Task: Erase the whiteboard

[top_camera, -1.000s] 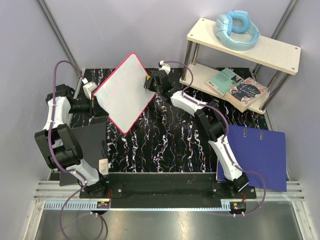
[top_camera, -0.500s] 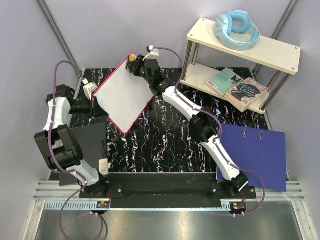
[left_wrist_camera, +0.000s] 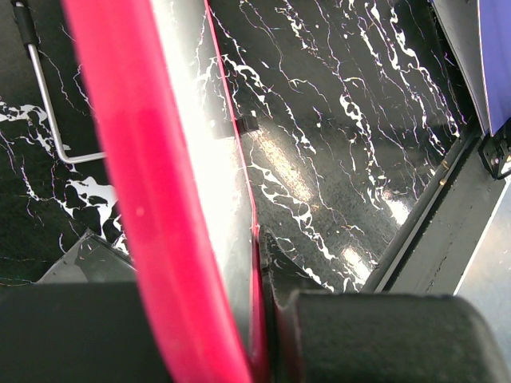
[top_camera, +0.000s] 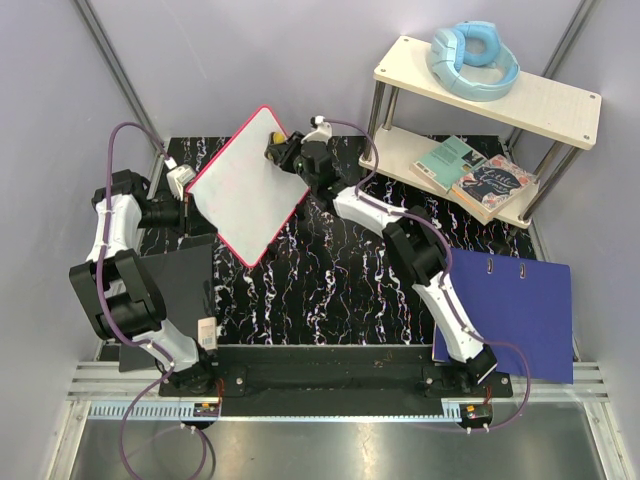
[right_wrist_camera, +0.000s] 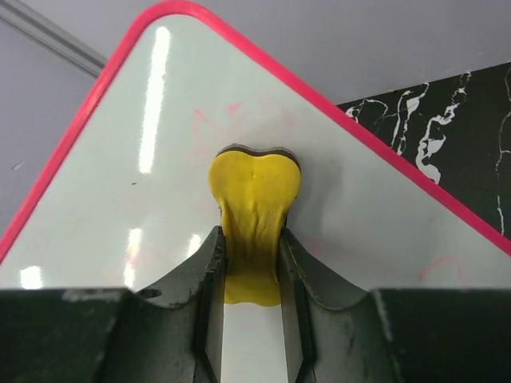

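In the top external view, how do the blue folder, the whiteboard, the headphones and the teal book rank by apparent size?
1. blue folder
2. whiteboard, close behind; it is held up tilted, so this ranking is unsure
3. headphones
4. teal book

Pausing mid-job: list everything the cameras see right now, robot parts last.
whiteboard: one, white with a red-pink rim, held tilted over the table's far left; faint pink marks on it
eraser pad: one, yellow, against the whiteboard near its far corner
shelf: one, pale wood, two tiers, far right
headphones: one pair, light blue, top tier
books: two, teal and dark floral, lower tier
folder: one, blue, near right
flat panel: one, black, near left
table: one, black marbled
left gripper: shut on the whiteboard's edge
right gripper: shut on the eraser pad
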Robot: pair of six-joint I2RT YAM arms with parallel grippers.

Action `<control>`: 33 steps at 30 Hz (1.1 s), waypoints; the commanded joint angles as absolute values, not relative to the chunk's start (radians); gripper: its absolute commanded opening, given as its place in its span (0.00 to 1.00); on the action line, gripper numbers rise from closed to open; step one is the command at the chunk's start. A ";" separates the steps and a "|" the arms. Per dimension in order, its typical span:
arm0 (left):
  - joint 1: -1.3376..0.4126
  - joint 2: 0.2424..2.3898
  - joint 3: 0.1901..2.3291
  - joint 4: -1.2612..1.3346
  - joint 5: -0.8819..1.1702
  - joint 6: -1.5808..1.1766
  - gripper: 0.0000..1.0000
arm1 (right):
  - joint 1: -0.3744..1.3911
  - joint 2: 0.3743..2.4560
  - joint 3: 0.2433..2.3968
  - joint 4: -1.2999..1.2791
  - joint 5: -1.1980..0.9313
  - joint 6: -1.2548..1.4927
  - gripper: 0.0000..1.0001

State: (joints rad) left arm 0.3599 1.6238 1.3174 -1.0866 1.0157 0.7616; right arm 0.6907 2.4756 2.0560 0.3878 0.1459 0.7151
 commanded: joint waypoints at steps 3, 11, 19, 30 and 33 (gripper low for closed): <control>0.311 1.600 1.301 -1.054 0.762 0.976 0.00 | 0.673 2.542 1.964 0.245 0.104 0.771 0.00; 0.308 1.592 1.296 -1.057 0.756 0.980 0.00 | 0.638 2.582 1.976 0.190 0.034 0.848 0.00; 0.308 1.588 1.292 -1.060 0.758 0.982 0.00 | 0.626 2.533 1.908 0.133 0.057 0.928 0.00; 0.307 1.572 1.290 -1.063 0.750 0.988 0.00 | 0.597 2.576 1.881 0.156 -0.075 1.049 0.00; 0.307 1.571 1.289 -1.066 0.749 0.988 0.00 | 0.589 2.588 1.898 0.138 -0.084 1.060 0.00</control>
